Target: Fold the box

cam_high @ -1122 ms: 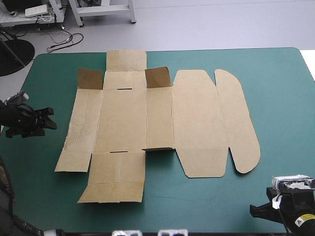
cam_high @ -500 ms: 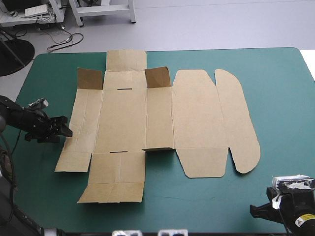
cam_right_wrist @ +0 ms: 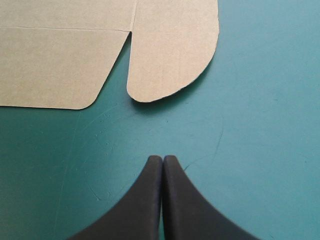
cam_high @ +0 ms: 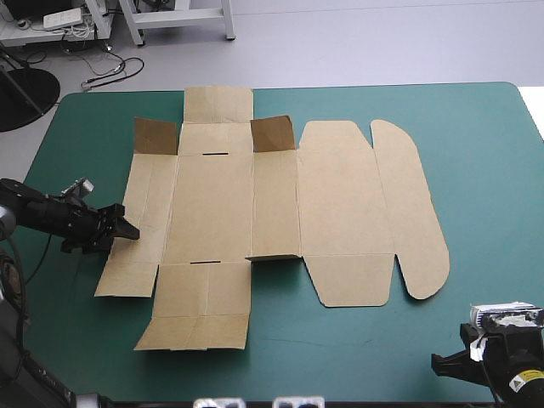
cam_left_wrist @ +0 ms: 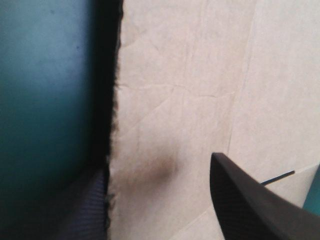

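Fingers (cam_left_wrist: 250, 205) on the left gripper (cam_left_wrist: 157, 167) stand wide apart, straddling the left edge of the box (cam_left_wrist: 175, 75). One is over the board and the other is down at the rim on the table side. I can't tell if that one is under the sheet or just beside it.

From above, the left gripper (cam_high: 121, 229) sits low at the box's (cam_high: 255, 204) left wall panel. The box lies flat mid-table, except for two small flaps (cam_high: 155, 136) standing up at the far end. The right gripper (cam_right_wrist: 162, 160) is pinched together on nothing, parked near the near right corner (cam_high: 438, 364) — well apart from the rounded lid tab (cam_right_wrist: 175, 50).

My worry is that nothing pins the sheet down. If the outer finger isn't really under the edge, closing will likely grab air or just shove the whole board sideways. Even with a good grip, lifting the panel could drag the loose sheet along. It could also bend at one of those wrinkles rather than the crease.
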### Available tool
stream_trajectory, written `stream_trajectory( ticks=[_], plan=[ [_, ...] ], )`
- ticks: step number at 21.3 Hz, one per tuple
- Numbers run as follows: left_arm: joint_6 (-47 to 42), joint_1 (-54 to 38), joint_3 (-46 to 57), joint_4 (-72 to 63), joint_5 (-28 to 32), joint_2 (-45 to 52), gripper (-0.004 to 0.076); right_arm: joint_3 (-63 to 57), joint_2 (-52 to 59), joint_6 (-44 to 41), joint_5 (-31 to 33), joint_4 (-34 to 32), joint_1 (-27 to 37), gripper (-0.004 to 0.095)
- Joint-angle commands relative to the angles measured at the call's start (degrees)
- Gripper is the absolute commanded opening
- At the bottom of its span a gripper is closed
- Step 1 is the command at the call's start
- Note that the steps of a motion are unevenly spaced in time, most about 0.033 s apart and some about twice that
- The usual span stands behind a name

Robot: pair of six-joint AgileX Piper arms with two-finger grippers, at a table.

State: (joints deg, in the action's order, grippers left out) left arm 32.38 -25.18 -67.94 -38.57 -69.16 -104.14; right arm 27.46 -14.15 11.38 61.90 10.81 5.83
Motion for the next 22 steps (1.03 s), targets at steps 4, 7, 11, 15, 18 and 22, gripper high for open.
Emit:
stream_trajectory(
  ticks=[4,7,11,15,18,22],
  plan=[
    [1.69,3.89,-0.49,-6.93,-4.31,-0.08,0.0419,1.51,-0.76,0.38,-3.37,0.58,-0.22,-0.0020],
    [1.59,5.88,-0.49,-6.93,-2.03,-0.08,0.0386,1.51,-0.76,0.38,-3.37,0.58,-0.22,-0.0020],
    [1.18,6.10,-0.49,-6.93,1.04,0.13,-0.0010,1.51,-0.76,0.38,-3.37,0.58,-0.22,-0.0020],
    [2.85,8.81,-5.33,-2.89,-1.10,1.15,-0.0010,1.51,-0.87,0.38,-3.37,0.61,-0.22,-0.0020],
    [2.96,12.56,-12.01,4.06,-2.85,4.67,-0.0009,1.51,-0.88,0.38,-3.37,0.61,-0.22,-0.0020],
    [5.01,18.41,-20.34,12.72,-4.77,9.90,-0.0009,1.51,-0.88,0.38,-3.37,0.61,-0.22,-0.0020]
  ],
)
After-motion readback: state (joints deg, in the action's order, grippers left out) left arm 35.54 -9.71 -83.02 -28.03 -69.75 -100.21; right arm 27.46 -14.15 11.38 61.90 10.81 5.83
